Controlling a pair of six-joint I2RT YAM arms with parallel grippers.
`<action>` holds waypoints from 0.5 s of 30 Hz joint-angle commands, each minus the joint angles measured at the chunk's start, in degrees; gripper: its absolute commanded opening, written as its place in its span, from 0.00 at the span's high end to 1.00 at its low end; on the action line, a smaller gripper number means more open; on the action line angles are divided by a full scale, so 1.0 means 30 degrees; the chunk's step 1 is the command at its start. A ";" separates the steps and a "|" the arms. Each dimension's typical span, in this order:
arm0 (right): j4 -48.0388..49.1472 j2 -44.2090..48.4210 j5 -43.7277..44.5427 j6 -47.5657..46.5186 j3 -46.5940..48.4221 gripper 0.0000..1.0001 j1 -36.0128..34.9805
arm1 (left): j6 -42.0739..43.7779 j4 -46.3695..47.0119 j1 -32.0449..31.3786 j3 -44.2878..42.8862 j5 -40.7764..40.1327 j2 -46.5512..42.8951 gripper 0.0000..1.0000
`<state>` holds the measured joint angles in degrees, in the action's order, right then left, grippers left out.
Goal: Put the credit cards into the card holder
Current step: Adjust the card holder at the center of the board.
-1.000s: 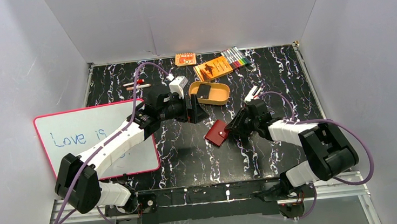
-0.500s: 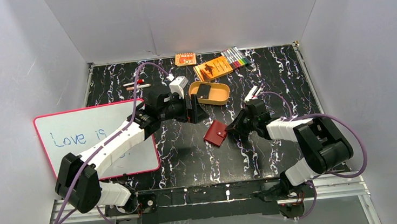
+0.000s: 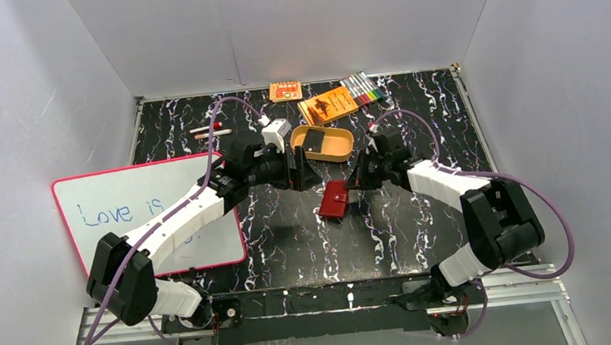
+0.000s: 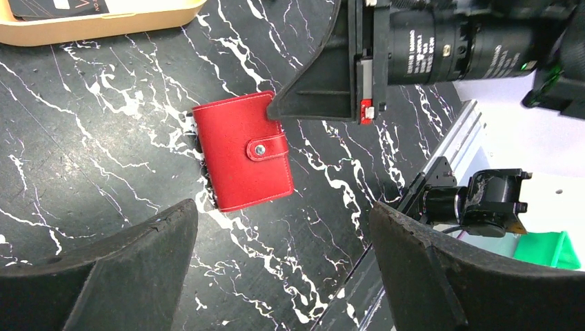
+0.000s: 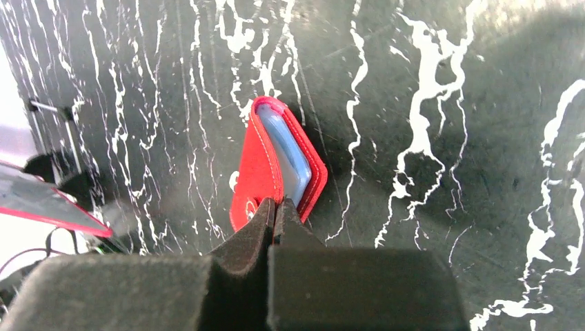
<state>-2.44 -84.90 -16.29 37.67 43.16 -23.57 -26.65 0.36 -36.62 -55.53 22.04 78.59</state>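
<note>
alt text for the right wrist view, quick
The right end effector is shut on the near edge of a red card holder, with bluish clear sleeves showing between its covers. A black, white-veined table fills the rest.

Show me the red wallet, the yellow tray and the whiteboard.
red wallet (image 4: 234,176), left wrist view, on its front cover.
yellow tray (image 3: 336,144), top external view, on its bare floor.
whiteboard (image 3: 108,190), top external view, on the blank white above the writing.
</note>
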 commanded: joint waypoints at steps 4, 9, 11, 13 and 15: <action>-0.6050 -0.1460 -0.1790 -0.6698 0.3798 1.00 0.0014 | -0.0110 -0.0004 -0.0286 -0.0354 0.0565 -0.0007 0.10; -0.7035 -0.2193 -0.1559 -0.8155 0.4706 1.00 -0.1052 | -0.0114 -0.0576 -0.0418 -0.0442 0.0528 0.0141 0.10; -0.7065 -0.2673 -0.1673 -0.8330 0.4899 1.00 -0.1603 | -0.0086 -0.0614 -0.0445 -0.0464 0.0517 0.0170 0.10; -0.6972 -0.3075 -0.1490 -0.8273 0.4978 1.00 -0.1868 | -0.0052 -0.0696 -0.0464 -0.0490 0.0461 0.0172 0.10; -0.6885 -0.3204 -0.0564 -0.7821 0.4902 0.98 -0.1870 | 0.0026 -0.0825 -0.0504 -0.0526 0.0287 0.0194 0.10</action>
<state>-21.32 -93.69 -19.75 15.62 55.92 -28.32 -26.85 -0.75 -37.74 -55.53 22.20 79.24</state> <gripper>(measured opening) 0.019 0.905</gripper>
